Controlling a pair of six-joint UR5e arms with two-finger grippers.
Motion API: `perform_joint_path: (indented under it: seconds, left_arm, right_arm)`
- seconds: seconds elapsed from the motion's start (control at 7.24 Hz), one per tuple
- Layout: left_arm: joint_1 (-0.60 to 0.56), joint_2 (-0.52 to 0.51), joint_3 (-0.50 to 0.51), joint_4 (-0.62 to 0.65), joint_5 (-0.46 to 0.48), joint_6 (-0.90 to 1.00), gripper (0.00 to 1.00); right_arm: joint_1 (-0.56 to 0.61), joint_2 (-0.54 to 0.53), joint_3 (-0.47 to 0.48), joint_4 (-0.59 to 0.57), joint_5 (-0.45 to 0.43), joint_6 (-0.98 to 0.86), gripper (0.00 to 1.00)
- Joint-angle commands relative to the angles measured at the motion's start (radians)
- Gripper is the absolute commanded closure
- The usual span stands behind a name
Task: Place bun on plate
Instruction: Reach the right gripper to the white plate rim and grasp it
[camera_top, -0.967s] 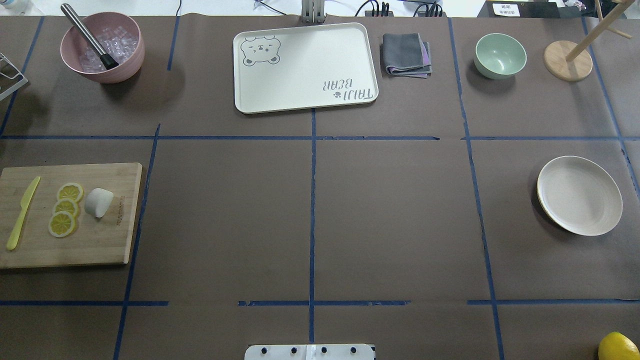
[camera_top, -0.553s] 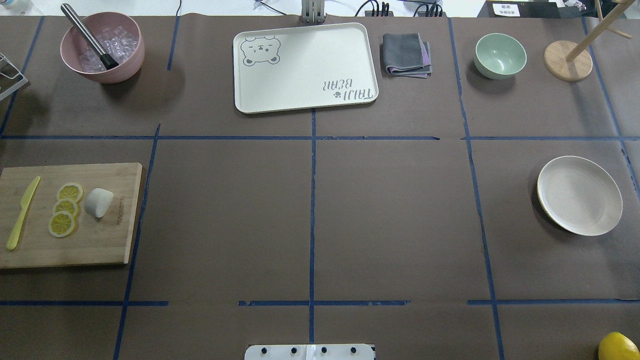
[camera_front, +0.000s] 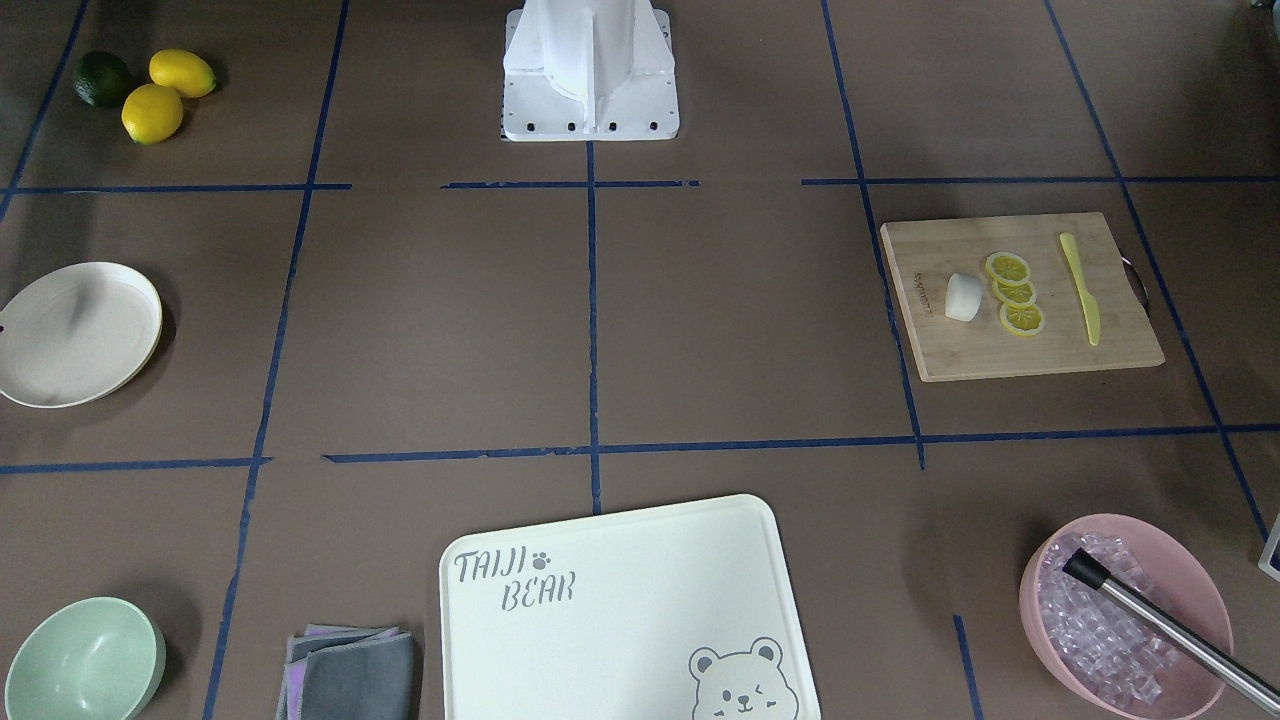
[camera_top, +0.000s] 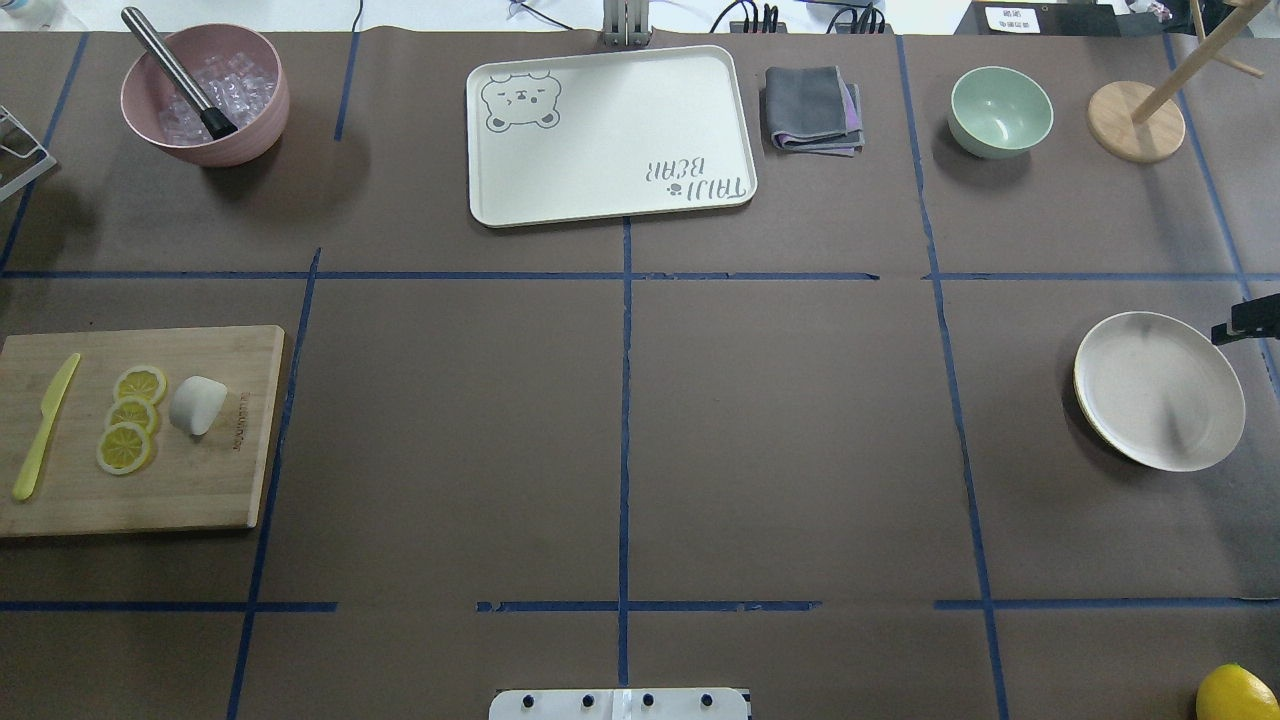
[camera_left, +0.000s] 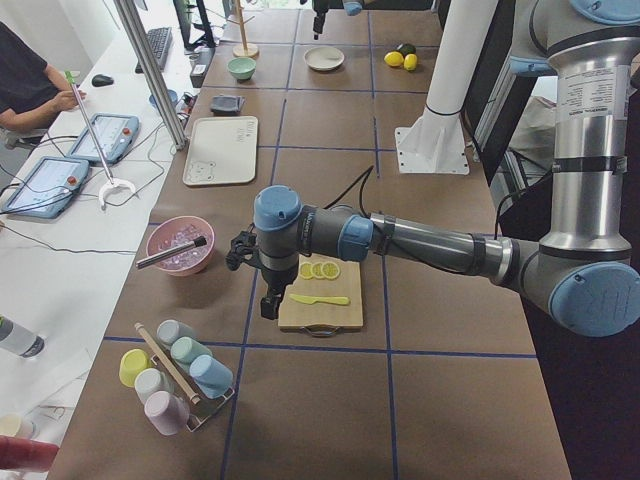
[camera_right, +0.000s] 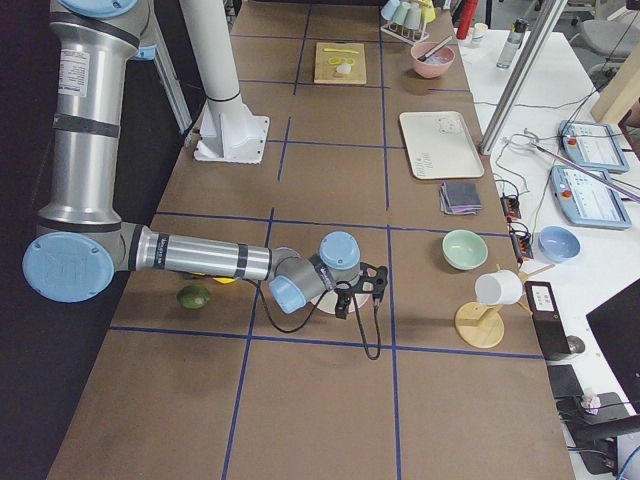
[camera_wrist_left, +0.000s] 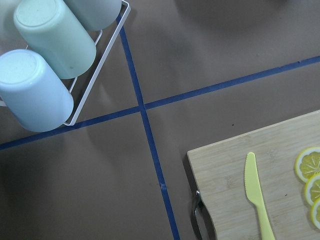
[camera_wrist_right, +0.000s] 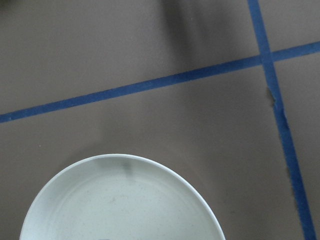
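Note:
The bun (camera_top: 197, 404) is a small white lump lying on the bamboo cutting board (camera_top: 200, 480) at the table's left, beside three lemon slices (camera_top: 132, 418); it also shows as the bun (camera_front: 962, 297). The cream plate (camera_top: 1160, 390) sits at the right, also seen as the plate (camera_front: 75, 333) and the plate (camera_wrist_right: 120, 200). My left gripper (camera_left: 268, 303) hangs over the board's outer end; it is open. My right gripper (camera_right: 365, 283) hovers by the plate's outer side; it is open too. Neither gripper touches the bun.
A yellow knife (camera_top: 42, 428) lies on the board. A cup rack (camera_wrist_left: 45, 60) stands beyond the board's end. At the back are a pink ice bowl (camera_top: 205, 95), bear tray (camera_top: 610, 135), folded cloth (camera_top: 812, 108), green bowl (camera_top: 1000, 110) and wooden stand (camera_top: 1135, 120). A lemon (camera_top: 1237, 693) sits front right.
A dark part of my right arm has come in at the overhead view's right edge beside the plate, and a shadow now lies across the plate. The bun has not moved.

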Motion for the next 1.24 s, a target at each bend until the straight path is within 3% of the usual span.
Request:
perform_joint_path:
  seconds: [0.0,0.41,0.55,0.83,1.11]
  left_arm:
    - [0.0,0.0,-0.008,0.0,0.003,0.001,0.0]
    - [-0.001,0.0,-0.008,0.0,0.007,-0.001,0.0]
    - [-0.001,0.0,-0.008,0.0,0.007,-0.001,0.0]
    - [-0.001,0.0,-0.008,0.0,0.007,-0.001,0.0]
    - [-0.001,0.002,-0.011,0.0,0.007,-0.001,0.0]
  right_arm:
    - [-0.078,-0.016,-0.034,0.074,-0.014,0.05,0.02]
    - [-0.086,-0.043,-0.027,0.074,-0.014,0.05,0.07]
    - [-0.086,-0.046,-0.03,0.074,-0.02,0.05,0.17]
    - [-0.086,-0.056,-0.034,0.074,-0.031,0.052,0.25]
    - [-0.087,-0.056,-0.034,0.072,-0.04,0.062,0.46]
